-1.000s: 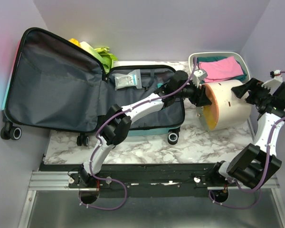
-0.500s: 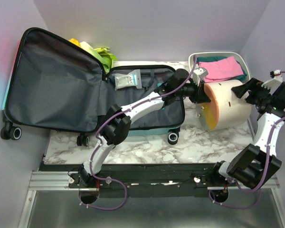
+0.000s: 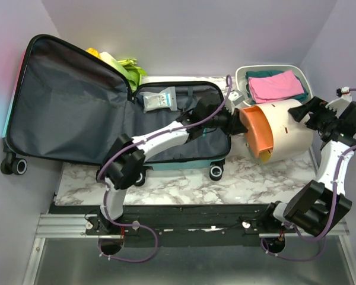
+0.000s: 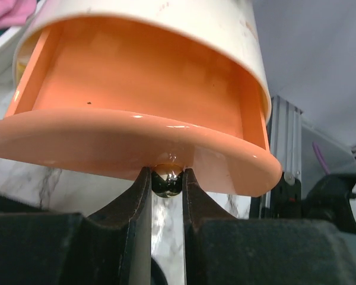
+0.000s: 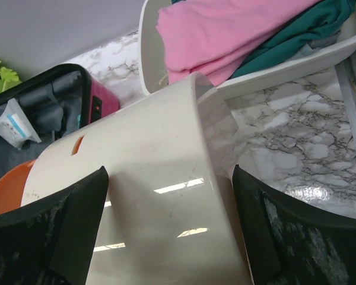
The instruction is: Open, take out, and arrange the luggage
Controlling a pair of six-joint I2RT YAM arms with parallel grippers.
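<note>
The luggage [image 3: 65, 107] lies open at the left, its dark grey lining up and a clear packet [image 3: 159, 99] lying on it. A cream drum-shaped cabinet [image 3: 288, 127] lies on its side to the right of it. Its orange drawer [image 3: 256, 135] is pulled partway out toward the luggage. My left gripper [image 4: 167, 178] is shut on the drawer's small dark metal knob [image 4: 167, 184]. My right gripper [image 5: 169, 172] straddles the cream drum [image 5: 148, 196], one finger pressed on each side. The right wrist view also catches a corner of the luggage [image 5: 47, 107].
A white tray [image 3: 242, 74] at the back right holds folded pink clothes [image 3: 276, 85] and teal ones. Green and yellow items [image 3: 127, 68] sit behind the luggage lid. The walls close in on both sides. The table's front edge runs just before the suitcase wheels.
My left gripper closed on the knob and drew back left, sliding the orange drawer out of the drum. The right arm and the drum stayed put.
</note>
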